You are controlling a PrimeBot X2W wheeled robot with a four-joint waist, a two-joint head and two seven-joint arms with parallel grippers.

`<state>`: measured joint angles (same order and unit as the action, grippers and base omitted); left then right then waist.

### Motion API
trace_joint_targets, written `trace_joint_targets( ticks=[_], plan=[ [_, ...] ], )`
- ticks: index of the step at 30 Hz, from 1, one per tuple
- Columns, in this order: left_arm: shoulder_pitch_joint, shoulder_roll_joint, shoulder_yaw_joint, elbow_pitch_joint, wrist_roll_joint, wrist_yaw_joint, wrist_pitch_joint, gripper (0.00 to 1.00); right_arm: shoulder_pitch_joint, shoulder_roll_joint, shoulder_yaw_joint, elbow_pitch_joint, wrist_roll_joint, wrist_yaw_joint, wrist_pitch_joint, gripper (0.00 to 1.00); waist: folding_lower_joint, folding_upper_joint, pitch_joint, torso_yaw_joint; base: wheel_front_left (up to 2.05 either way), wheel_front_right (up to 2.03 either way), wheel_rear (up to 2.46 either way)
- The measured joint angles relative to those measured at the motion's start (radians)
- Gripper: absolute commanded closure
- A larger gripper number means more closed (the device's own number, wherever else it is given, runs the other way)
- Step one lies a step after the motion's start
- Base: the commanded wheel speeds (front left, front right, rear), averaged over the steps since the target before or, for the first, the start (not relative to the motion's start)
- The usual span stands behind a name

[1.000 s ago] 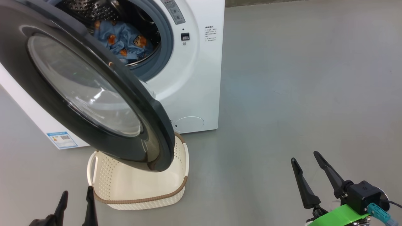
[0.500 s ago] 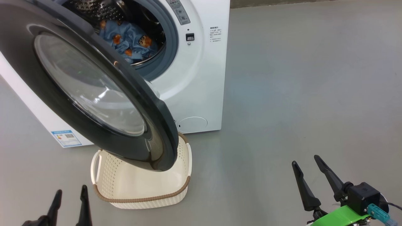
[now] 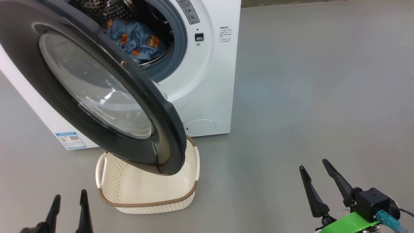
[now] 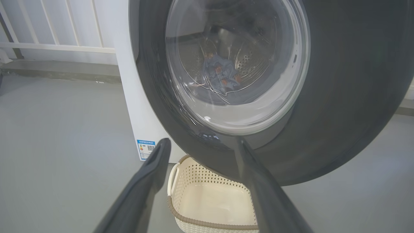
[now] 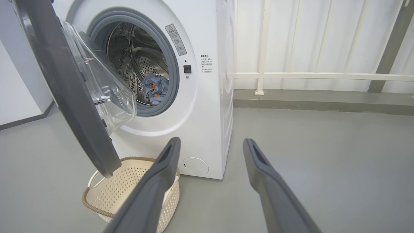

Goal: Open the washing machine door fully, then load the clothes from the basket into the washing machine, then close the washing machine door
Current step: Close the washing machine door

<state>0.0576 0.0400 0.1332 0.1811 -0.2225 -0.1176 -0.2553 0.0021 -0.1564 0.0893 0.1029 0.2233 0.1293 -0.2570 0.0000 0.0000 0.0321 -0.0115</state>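
Note:
The white washing machine (image 3: 207, 84) stands with its black-rimmed round door (image 3: 97, 87) swung open over the cream basket (image 3: 145, 191). Light-blue clothes (image 3: 137, 40) with orange figures lie in the steel drum, also visible in the right wrist view as clothes (image 5: 155, 89). What shows of the basket holds nothing. My left gripper (image 3: 69, 200) is open at the lower left, short of the basket. My right gripper (image 3: 313, 163) is open over bare floor at the lower right. In the left wrist view the door (image 4: 339, 106) hangs just ahead of the open fingers.
Grey floor (image 3: 307, 81) spreads wide to the right of the machine. A white railing and wall (image 5: 307, 64) run behind it. A blue label (image 3: 71, 139) sits low on the machine's side.
The head camera has shifted a little, so the machine and basket sit slightly further right. My left gripper sits slightly further left in the picture. Both grippers stay open.

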Motion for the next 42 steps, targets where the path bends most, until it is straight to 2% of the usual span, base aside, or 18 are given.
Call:
trace_joint_targets(
  ticks=[18,22,24,25,27,42],
  plan=[
    [0.000,0.000,0.006,-0.011,-0.003,0.006,0.000,0.00,0.000,0.008,-0.004,-0.005,-0.002,0.000,0.000,0.00,0.0000,0.0000,0.012,0.009,0.00,0.00,0.00],
    [0.000,0.000,0.006,-0.013,-0.003,0.006,0.000,0.00,0.000,0.008,-0.004,-0.005,-0.003,0.000,0.000,0.25,0.0000,0.0000,0.015,0.013,0.00,0.00,0.00],
    [0.000,0.000,0.006,-0.013,-0.003,0.006,0.000,0.00,0.000,0.008,-0.004,-0.005,-0.003,0.000,0.000,0.54,-0.0001,0.0000,0.016,0.015,0.00,0.00,0.00],
    [0.000,0.000,0.006,-0.013,-0.003,0.006,0.000,0.00,0.000,0.008,-0.004,-0.005,-0.003,0.000,0.000,0.63,0.0000,0.0000,0.016,0.015,0.00,0.00,0.00],
    [0.000,0.000,0.007,-0.013,-0.003,0.006,0.000,0.00,0.000,0.008,-0.004,-0.005,-0.003,0.000,0.000,1.00,0.0000,0.0000,0.015,0.015,0.00,0.00,0.00],
    [0.000,0.000,0.008,-0.019,-0.003,0.007,0.000,0.00,0.000,0.008,-0.005,-0.005,-0.010,0.000,0.000,1.00,0.0000,0.0000,0.014,0.017,0.00,0.00,0.00]
  ],
)
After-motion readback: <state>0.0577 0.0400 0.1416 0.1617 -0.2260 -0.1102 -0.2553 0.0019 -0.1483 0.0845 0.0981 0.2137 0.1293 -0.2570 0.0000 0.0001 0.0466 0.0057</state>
